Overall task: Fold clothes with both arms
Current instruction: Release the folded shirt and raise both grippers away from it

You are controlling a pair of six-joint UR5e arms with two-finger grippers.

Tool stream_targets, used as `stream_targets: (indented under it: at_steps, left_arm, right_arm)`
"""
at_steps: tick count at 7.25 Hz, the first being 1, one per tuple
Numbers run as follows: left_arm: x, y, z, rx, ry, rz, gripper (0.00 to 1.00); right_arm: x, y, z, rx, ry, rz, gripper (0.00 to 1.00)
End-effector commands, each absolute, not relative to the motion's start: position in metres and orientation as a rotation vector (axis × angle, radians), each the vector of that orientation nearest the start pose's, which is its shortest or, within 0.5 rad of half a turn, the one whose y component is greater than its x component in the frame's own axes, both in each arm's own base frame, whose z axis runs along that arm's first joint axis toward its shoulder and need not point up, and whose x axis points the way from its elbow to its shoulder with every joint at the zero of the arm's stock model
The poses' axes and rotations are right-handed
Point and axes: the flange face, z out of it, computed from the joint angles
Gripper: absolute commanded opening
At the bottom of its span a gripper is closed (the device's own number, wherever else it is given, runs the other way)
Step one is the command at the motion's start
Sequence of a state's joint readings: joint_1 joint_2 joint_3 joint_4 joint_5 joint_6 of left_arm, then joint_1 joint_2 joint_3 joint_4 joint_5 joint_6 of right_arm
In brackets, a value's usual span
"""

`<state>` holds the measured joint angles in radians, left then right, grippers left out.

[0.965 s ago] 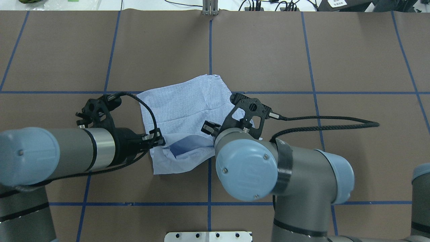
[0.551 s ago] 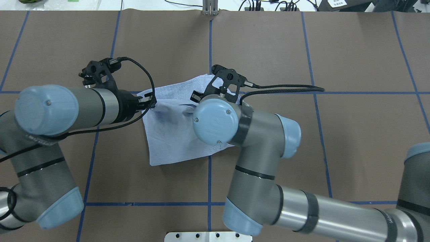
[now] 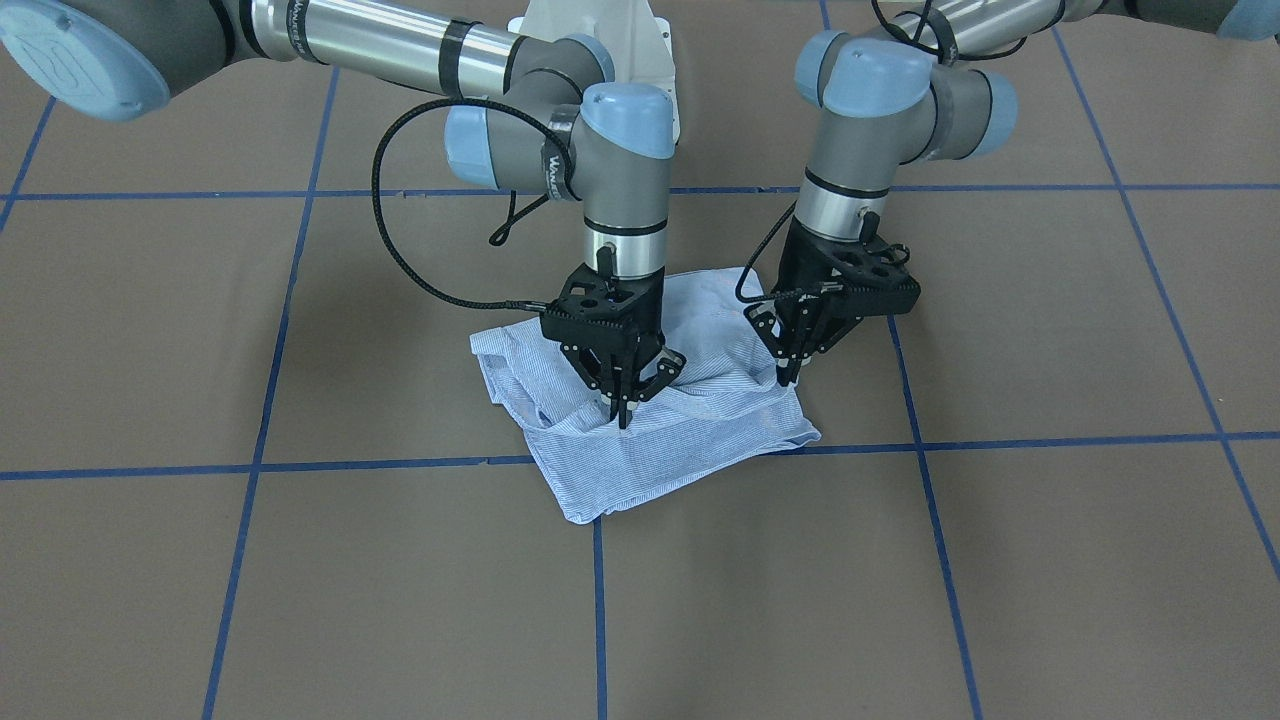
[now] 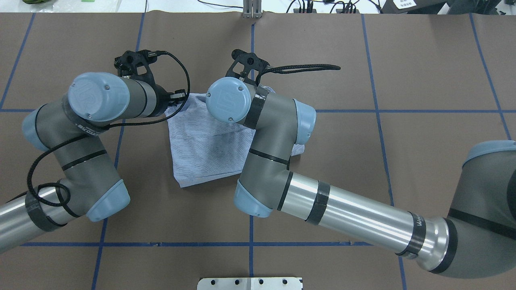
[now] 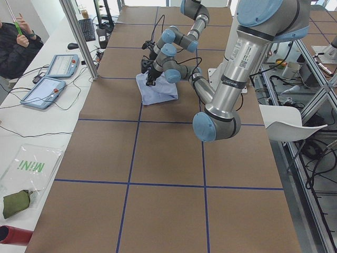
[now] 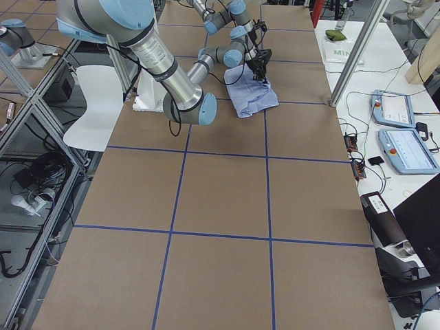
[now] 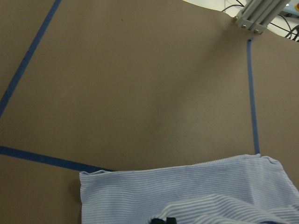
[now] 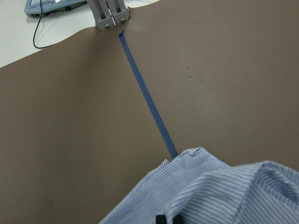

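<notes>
My left jaws and right jaws are each pinched shut on a fold of the striped shirt, centre frame on the brown surface. Best to lower both corners level onto the far hem, then release together.

Left tool, right tool clamped, downward.
</notes>
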<state>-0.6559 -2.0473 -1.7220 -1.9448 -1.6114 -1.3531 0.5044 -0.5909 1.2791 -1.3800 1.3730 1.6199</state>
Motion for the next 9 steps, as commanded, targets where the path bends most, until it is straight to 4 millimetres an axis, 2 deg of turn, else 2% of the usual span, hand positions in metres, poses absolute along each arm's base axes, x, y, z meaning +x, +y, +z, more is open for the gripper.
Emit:
stream_targets:
  at_steps: [1,2,3,4,5,6,7,8,9]
  left_arm:
    - [0.453,-0.518,0.313,0.405,0.912,-0.365,0.00]
    - [0.459,-0.522,0.326,0.405,0.899,-0.355,0.05]
    - [0.457,-0.523,0.322,0.450,0.887,-0.272,0.99]
    - [0.448,-0.523,0.313,0.477,0.895,-0.230,1.00]
    - [0.434,-0.518,0.297,0.472,0.932,-0.177,1.00]
    - [0.402,-0.512,0.285,0.480,0.972,-0.070,1.00]
    - [0.360,-0.491,0.293,0.496,0.960,0.038,1.00]
    - [0.316,-0.474,0.293,0.498,0.923,0.110,1.00]
    - [0.272,-0.455,0.291,0.505,0.866,0.161,1.00]
  right_arm:
    - [-0.631,-0.538,0.143,0.397,-0.832,0.558,0.00]
    - [-0.637,-0.543,0.148,0.402,-0.826,0.547,0.77]
    - [-0.636,-0.545,0.134,0.421,-0.832,0.518,1.00]
    - [-0.626,-0.555,0.123,0.396,-0.852,0.513,1.00]
    - [-0.604,-0.572,0.116,0.304,-0.880,0.471,1.00]
    - [-0.575,-0.584,0.117,0.261,-0.861,0.417,1.00]
    - [-0.531,-0.580,0.126,0.242,-0.814,0.336,1.00]
    - [-0.474,-0.564,0.154,0.232,-0.800,0.272,1.00]
    - [-0.408,-0.545,0.181,0.224,-0.773,0.203,1.00]
